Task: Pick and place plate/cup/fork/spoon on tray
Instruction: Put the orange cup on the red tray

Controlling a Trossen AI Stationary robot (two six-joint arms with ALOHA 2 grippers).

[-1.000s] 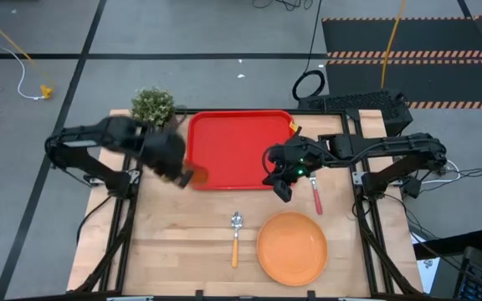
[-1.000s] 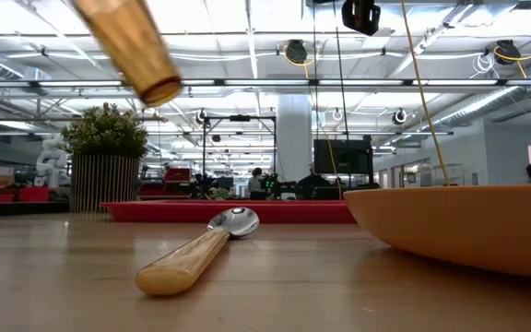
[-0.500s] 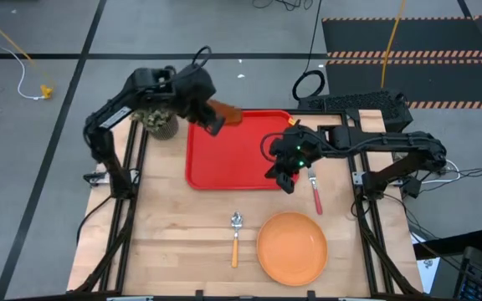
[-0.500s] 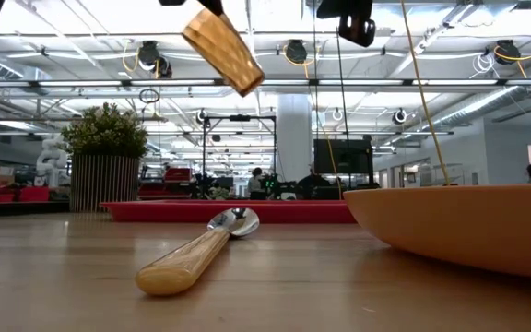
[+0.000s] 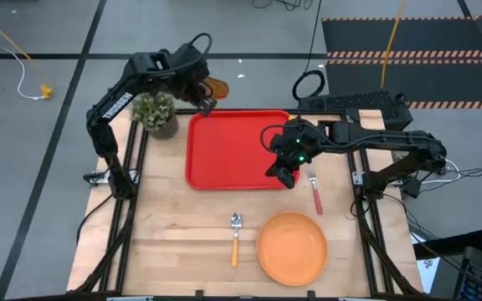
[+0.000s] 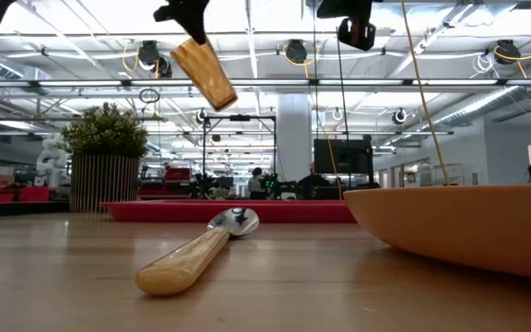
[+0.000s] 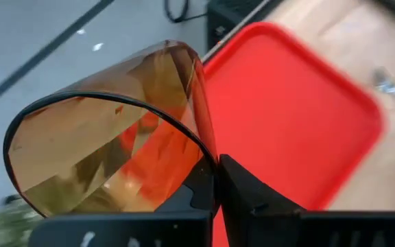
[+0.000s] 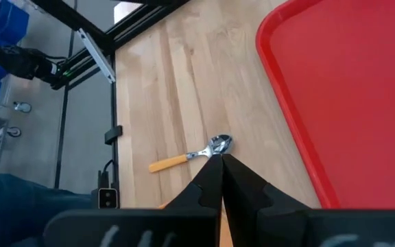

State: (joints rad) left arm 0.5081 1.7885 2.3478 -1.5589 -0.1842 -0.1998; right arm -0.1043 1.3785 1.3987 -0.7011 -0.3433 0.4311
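Note:
My left gripper (image 5: 204, 94) is shut on the amber cup (image 5: 217, 86), held high in the air by the far left corner of the red tray (image 5: 237, 150). The cup also shows tilted in the low view (image 6: 204, 74). My right gripper (image 5: 284, 170) is shut and empty over the tray's right rim. The red-handled fork (image 5: 315, 192) lies on the table right of the tray. The spoon (image 5: 235, 236) and the orange plate (image 5: 292, 247) lie on the table near its front edge. My left gripper holds the cup by its wall at the rim (image 7: 203, 145), pinched between the two fingers; one finger seems to be inside the cup and one outside. The cup is lifted clear and tilted, its mouth toward the wrist camera and its base pointing away.
A potted green plant (image 5: 156, 111) stands at the table's far left, just left of the tray and under my left arm. Bare wood lies between the tray and the spoon. The tray holds nothing.
My left gripper has swung with the cup from the tray's left rim up and toward the table's far edge, turning as it went; the cup stays in its hold, clear of everything. My right gripper has shifted a little toward the far edge.

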